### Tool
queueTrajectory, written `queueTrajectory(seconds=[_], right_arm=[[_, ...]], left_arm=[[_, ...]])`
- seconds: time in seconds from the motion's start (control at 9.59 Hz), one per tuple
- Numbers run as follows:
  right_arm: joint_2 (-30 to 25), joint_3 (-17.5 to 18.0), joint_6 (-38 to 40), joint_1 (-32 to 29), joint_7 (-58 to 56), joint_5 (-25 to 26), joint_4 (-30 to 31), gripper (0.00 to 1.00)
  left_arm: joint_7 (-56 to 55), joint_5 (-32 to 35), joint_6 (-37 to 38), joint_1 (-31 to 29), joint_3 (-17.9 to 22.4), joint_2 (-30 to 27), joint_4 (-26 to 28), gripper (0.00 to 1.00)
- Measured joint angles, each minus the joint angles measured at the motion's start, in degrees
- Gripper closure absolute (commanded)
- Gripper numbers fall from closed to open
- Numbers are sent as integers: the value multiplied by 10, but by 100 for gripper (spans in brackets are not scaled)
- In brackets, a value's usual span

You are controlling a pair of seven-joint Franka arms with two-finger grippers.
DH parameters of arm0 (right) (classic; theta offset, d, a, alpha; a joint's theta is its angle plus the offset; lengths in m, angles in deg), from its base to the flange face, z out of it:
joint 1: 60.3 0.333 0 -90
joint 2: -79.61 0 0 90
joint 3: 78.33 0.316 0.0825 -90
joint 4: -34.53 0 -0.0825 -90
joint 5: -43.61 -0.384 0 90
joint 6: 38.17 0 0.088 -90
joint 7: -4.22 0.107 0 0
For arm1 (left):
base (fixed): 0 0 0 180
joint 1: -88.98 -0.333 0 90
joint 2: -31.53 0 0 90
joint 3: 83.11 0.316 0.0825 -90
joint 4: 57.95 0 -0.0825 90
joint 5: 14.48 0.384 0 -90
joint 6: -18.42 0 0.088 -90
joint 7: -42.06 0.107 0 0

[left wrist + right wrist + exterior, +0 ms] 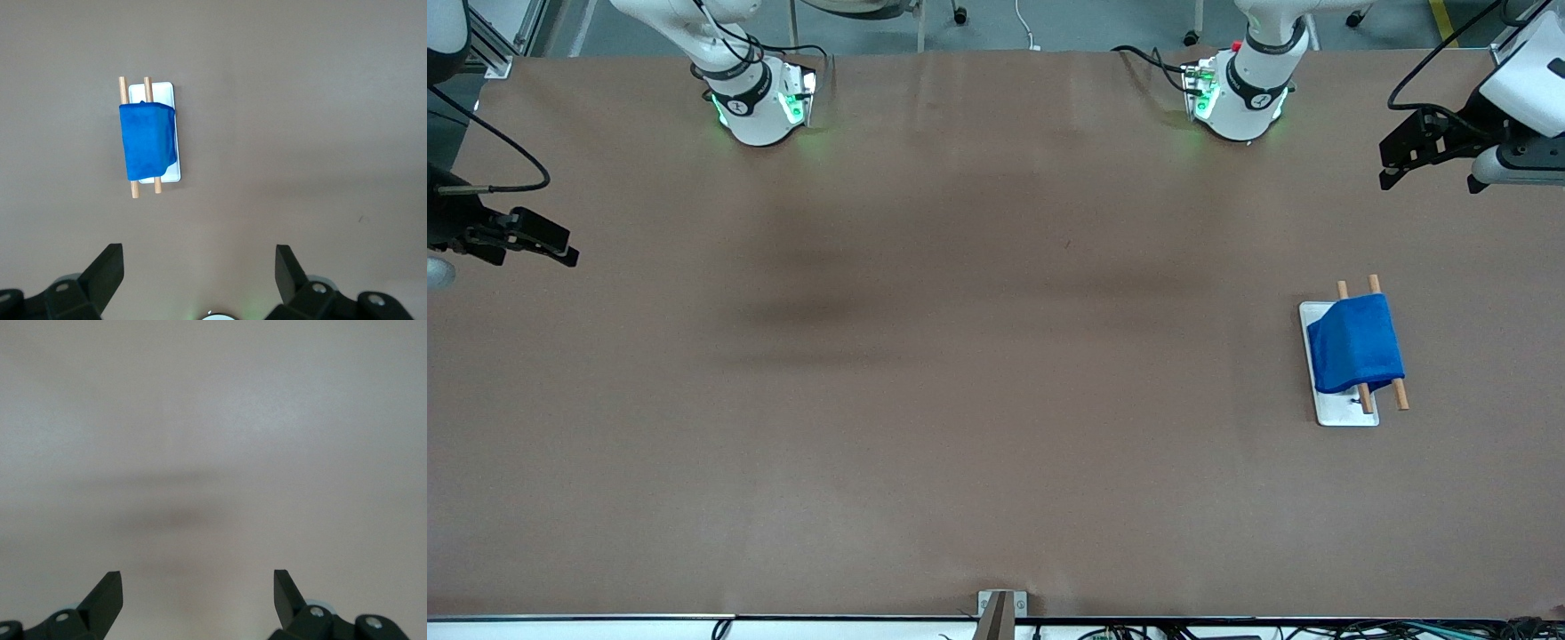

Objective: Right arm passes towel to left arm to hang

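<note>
towel: hanging draped over two wooden rods, both ends drooping, rod tips sticking out past both hems; lower fold touching or nearly touching white base plate, cannot tell which.
rack position: sitting toward the left arm's end of the table, roughly mid-depth, well apart from table edges.
left gripper: hovering high over the table's end edge at the left arm's side, nearer the bases than the rack; holding nothing.
left jaws: standing wide apart; both fingertips showing in left wrist view with bare brown surface between, towel and rods well apart from them.
right gripper: hovering over the table's end edge at the right arm's side; waiting, holding nothing.
right jaws: spread wide; fingertips framing only bare tabletop in right wrist view.
open room: wide brown surface lying between the two bases and the front edge, only faint arm shadows crossing it.
edges: near edge carrying a small metal bracket at mid-length.
</note>
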Motion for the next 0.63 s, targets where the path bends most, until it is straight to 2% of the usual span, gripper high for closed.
queueTrajectory(seconds=[0.63], right_arm=[[0, 0, 0, 0, 0, 0, 0, 0]], left_arm=[[-4, -1, -3, 0, 7, 8, -5, 0]])
